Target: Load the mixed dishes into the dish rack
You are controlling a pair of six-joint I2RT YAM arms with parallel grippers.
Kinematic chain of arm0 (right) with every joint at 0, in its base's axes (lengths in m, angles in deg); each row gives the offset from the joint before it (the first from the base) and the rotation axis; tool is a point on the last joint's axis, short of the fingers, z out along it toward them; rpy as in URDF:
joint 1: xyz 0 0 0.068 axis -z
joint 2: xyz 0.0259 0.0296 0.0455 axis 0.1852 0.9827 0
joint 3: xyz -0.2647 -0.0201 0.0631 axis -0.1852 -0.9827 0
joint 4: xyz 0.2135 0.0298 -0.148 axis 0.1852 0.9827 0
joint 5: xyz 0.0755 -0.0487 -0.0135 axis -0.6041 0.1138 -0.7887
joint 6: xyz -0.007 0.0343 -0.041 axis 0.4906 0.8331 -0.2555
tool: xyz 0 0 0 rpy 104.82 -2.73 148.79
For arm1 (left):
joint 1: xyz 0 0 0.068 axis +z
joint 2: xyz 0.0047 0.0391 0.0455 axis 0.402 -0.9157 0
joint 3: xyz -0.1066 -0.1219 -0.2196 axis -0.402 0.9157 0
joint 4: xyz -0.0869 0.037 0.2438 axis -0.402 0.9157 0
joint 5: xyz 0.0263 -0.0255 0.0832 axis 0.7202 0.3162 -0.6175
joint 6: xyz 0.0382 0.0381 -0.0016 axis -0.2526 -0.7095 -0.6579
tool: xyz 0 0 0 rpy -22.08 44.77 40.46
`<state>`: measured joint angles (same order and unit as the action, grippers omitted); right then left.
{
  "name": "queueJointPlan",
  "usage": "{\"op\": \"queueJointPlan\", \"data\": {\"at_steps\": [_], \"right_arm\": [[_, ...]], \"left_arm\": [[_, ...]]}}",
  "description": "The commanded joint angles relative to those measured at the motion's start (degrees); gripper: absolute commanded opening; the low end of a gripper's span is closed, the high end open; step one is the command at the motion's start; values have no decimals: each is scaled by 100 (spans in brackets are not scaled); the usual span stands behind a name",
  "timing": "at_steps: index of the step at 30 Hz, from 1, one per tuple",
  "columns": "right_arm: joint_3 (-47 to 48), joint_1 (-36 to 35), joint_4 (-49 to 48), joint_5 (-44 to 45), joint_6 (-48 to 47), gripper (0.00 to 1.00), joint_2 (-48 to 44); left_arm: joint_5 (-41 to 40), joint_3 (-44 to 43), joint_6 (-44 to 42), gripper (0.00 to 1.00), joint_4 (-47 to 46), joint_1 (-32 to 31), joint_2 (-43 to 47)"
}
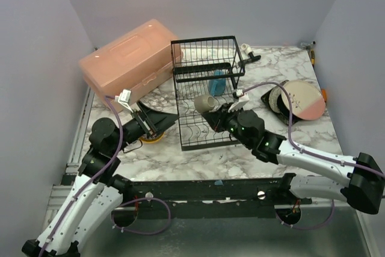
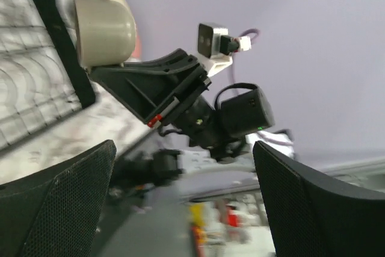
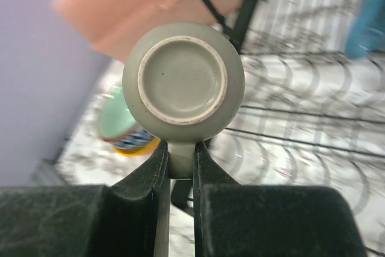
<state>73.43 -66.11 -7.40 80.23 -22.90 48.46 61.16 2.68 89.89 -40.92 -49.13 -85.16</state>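
Right end effector (image 3: 179, 159) pinches the olive mug (image 3: 183, 82) by its handle over the dish rack (image 1: 207, 132), left end effector (image 1: 161, 120) spread; placement likely calls for lowering, then release.

The right claw (image 1: 212, 108) holds a small olive ceramic mug (image 1: 203, 103) over the lower tier of the black wire dish rack (image 1: 204, 68). The left claw (image 1: 169, 121), jaws spread, hangs just left of it above the marble table (image 1: 180, 156).

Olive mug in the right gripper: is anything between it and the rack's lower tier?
Nothing visible. The olive mug, pinched by its handle in the right gripper, hangs over bare dish rack wires. The blue item sits further back; the open left gripper stands off to the left.
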Motion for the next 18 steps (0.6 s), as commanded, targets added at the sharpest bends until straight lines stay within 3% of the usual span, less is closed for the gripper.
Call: {"op": "queueJointPlan", "data": {"at_steps": [1,6,9,14,18], "right_arm": [[401,4,1084,1294,-466,1,427],[914,42,1124,1624,-844,1,1343],[1287,46,1082,1868,-1020,1,1987],[1726,55,685,2265,-1202,1,3026],[1599,68,-210,2468,-1216,1,3487]], "left_arm": [[-996,-1292,-3029,94,2904,12,35],[-2196,-2274,-4803,94,4025,12,5],[-2838,-2592,-5436,94,4302,12,-11],[-3434,-2451,-5865,95,3906,12,64],[-3606,-2116,-5985,94,3510,12,124]]}}
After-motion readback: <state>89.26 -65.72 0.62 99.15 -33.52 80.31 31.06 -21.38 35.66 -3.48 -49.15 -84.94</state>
